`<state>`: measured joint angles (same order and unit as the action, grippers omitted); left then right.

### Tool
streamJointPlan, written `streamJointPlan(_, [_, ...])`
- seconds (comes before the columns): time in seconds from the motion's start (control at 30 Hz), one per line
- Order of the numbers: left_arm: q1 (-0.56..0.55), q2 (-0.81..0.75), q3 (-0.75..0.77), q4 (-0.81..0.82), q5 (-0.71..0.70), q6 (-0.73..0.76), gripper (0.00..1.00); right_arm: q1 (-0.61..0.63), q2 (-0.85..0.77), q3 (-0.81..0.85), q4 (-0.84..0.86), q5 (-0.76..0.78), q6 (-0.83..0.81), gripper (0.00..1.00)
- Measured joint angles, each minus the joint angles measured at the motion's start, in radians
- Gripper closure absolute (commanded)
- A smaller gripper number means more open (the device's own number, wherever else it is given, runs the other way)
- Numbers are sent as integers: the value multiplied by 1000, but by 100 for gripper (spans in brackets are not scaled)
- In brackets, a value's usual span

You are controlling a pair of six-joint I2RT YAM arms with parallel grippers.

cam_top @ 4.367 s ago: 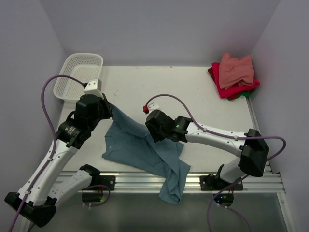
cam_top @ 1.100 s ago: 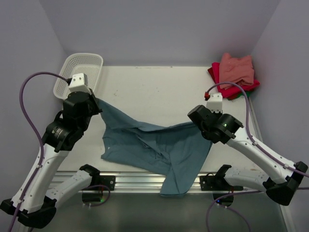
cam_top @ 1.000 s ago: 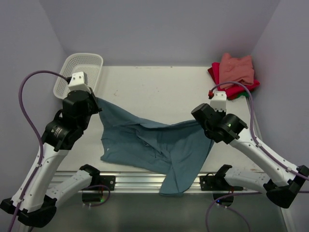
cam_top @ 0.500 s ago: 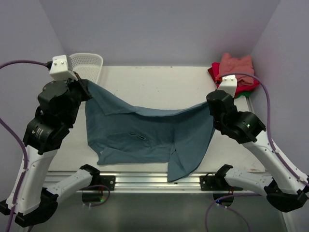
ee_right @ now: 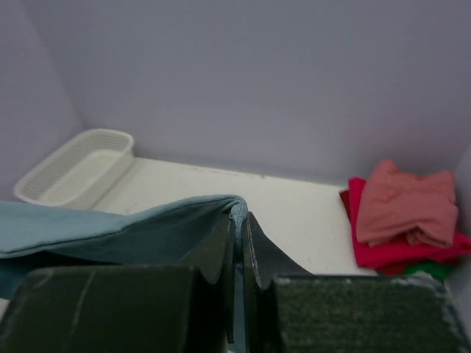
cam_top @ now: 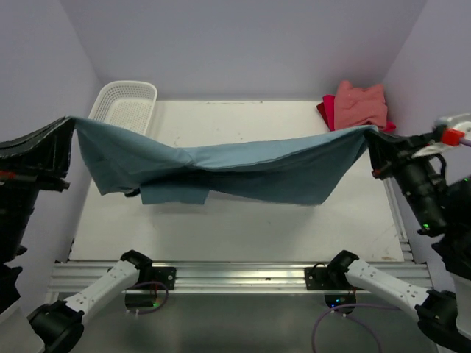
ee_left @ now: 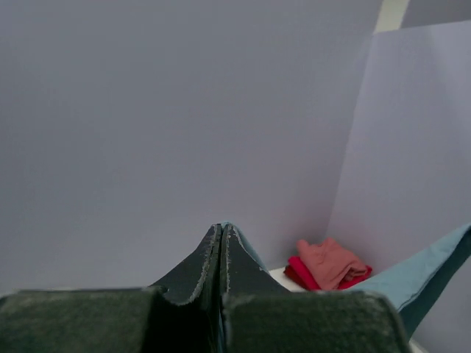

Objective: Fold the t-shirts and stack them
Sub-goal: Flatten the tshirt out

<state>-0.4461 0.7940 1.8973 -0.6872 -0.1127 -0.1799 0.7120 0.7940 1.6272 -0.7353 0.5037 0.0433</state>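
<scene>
While the table (cam_top: 243, 220) waits below, the teal t-shirt (cam_top: 243, 165) hangs in the air above it, stretched wide between my arms. It sags at the middle, and one flap droops on the left. Folded stack (cam_top: 358, 107), pink over red and green, sits at the far right corner, well apart. Left hand (cam_top: 71, 123) clamped on one shirt edge, right hand (cam_top: 372, 136) clamped on the other. Step, I judge: spreading before the fold. Next move calls for lowering it flat, tension even on both sides.
</scene>
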Motion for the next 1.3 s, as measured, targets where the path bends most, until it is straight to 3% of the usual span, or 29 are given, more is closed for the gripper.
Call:
streamJointPlan(0.4, [49, -55, 86, 172, 619, -74, 100, -13, -108, 308, 4, -719, -52, 100])
streamJointPlan(0.53, [98, -38, 128, 246, 807, -144, 100, -21, -140, 337, 50, -862, -8, 100])
streamJointPlan(0.63, [113, 6, 222, 257, 852, -150, 100, -24, -142, 357, 63, -829, -6, 100])
streamJointPlan(0.73, [112, 41, 269, 246, 805, -128, 100, -25, -117, 360, 45, -694, -13, 100])
streamJointPlan(0.93, [101, 187, 267, 173, 555, -40, 100, -25, 65, 249, 43, -324, -58, 100])
streamJointPlan(1.03, [68, 351, 292, 137, 417, 2, 100, -26, 267, 243, 32, -178, -79, 100])
streamJointPlan(1.17, [50, 579, 315, 77, 358, 19, 100, -26, 503, 288, -25, -149, -90, 100])
streamJointPlan(1.3, [46, 681, 288, -22, 393, 18, 100, -26, 513, 291, -84, -234, -92, 100])
